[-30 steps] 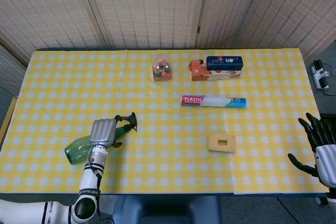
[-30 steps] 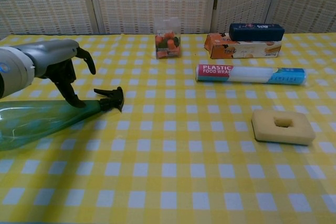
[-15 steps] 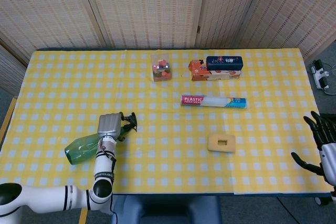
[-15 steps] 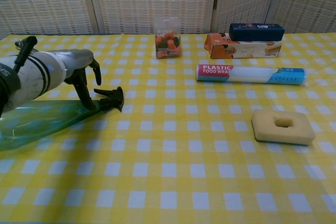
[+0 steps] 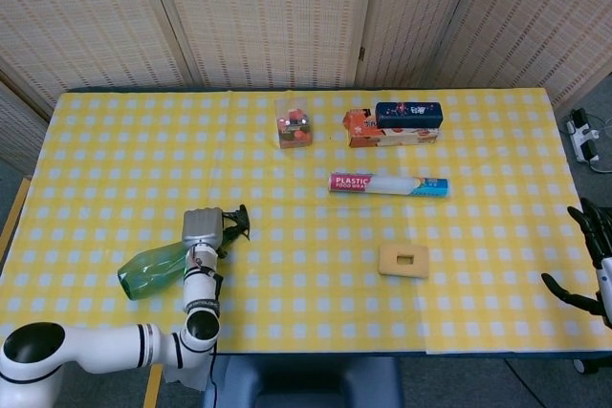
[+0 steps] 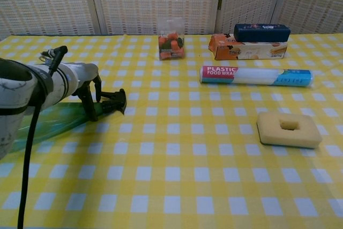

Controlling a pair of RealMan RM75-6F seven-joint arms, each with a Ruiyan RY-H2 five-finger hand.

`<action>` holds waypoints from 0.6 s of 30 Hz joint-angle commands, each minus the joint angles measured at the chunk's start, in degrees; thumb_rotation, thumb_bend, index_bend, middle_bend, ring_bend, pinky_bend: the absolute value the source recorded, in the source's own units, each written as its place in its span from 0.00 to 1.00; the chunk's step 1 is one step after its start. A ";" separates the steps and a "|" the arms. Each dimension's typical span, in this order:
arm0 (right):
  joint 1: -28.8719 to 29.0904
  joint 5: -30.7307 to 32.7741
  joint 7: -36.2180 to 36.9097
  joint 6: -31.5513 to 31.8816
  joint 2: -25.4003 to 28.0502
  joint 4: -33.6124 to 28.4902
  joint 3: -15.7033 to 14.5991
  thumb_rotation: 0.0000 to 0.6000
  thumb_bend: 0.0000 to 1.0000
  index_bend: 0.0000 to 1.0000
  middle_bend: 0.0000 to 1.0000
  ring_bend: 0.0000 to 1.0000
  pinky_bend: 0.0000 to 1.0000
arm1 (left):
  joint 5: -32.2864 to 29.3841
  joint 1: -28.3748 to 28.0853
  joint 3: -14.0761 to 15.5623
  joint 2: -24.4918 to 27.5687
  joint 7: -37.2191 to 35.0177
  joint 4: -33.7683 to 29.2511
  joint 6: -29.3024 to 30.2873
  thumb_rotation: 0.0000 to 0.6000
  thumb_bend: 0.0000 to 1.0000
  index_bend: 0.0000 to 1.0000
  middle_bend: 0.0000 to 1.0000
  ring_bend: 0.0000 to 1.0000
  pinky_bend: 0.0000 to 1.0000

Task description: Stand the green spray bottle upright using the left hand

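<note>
Green spray bottle (image 5: 153, 269) lies on its side near the front left corner of the surface (image 5: 115, 169), which is covered in a yellow-and-white check cloth; its black trigger head (image 6: 113, 101) points toward the middle of the surface. The left hand (image 5: 201, 231) rests over the bottle's neck end, its dark fingers (image 6: 91, 100) curled down around the neck just behind the trigger head. Whether they actually grip it cannot be told from either view. The right hand (image 5: 595, 260) hangs off the right edge of the surface, fingers spread and holding nothing. Toward the back edge stand a clear box of orange pieces (image 5: 294, 122) and an orange carton (image 5: 382, 131) with a dark blue box (image 5: 408, 114) on top. A plastic wrap roll (image 5: 388, 183) lies mid-surface on the right half, and a pale yellow sponge (image 5: 404, 260) sits nearer the front edge.
</note>
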 commanded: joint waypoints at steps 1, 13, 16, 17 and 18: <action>-0.02 -0.23 0.76 0.23 0.26 0.33 0.09 1.00 0.26 0.00 0.00 0.00 0.00 | -3.19 -1.79 -0.70 -0.93 2.38 2.45 0.24 1.00 0.15 0.47 1.00 1.00 1.00; -0.60 -0.84 1.99 1.41 0.50 0.88 0.04 1.00 0.26 0.00 0.00 0.00 0.00 | -4.94 -3.10 0.13 -2.07 3.98 5.86 1.55 1.00 0.28 0.55 1.00 1.00 1.00; -0.67 -0.85 1.73 1.53 0.43 0.80 0.06 1.00 0.26 0.00 0.00 0.00 0.00 | -4.93 -2.74 0.30 -1.69 3.86 4.98 2.01 1.00 0.40 0.61 1.00 1.00 1.00; -0.68 -0.95 1.61 1.59 0.40 0.75 0.04 1.00 0.26 0.00 0.00 0.00 0.00 | -4.75 -2.62 0.38 -1.50 3.74 4.60 2.21 1.00 0.44 0.64 1.00 1.00 1.00; -0.69 -1.05 1.51 1.62 0.39 0.73 0.01 1.00 0.26 0.00 0.00 0.00 0.00 | -4.46 -2.54 0.49 -1.34 3.62 4.30 2.48 1.00 0.47 0.67 1.00 1.00 1.00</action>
